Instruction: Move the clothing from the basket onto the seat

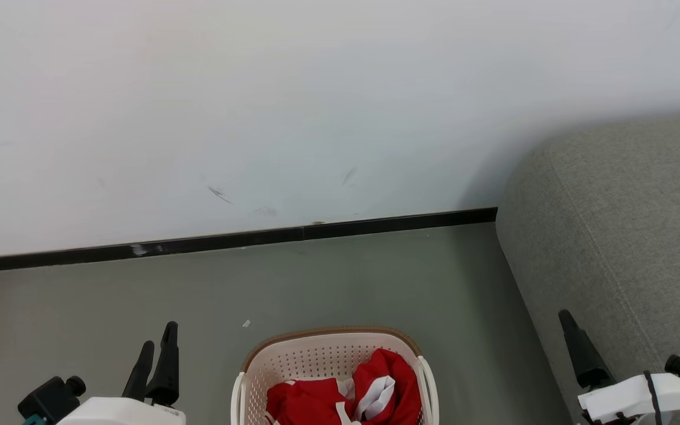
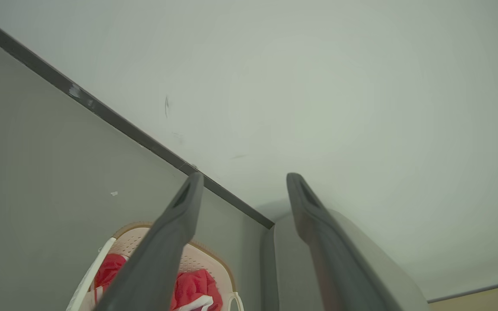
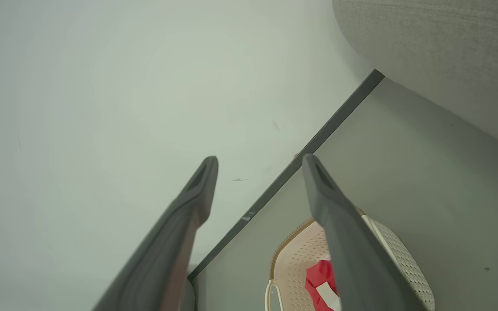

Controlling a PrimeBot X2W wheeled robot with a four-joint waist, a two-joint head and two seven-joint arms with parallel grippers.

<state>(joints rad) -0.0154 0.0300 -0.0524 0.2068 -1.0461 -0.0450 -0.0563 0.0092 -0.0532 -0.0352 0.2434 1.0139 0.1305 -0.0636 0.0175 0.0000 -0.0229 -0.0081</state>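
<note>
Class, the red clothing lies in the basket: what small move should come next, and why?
Probably lower the left claw toward the clothing in the basket: both it and the right claw stand open and empty, and the clothing is untouched.

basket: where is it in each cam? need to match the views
Head view: basket at bottom centre, cut by the lower edge.
Left wrist view: basket at bottom, left of centre.
Right wrist view: basket at bottom, right of centre.
Shared landmark: dark baseboard beyond it.
</note>
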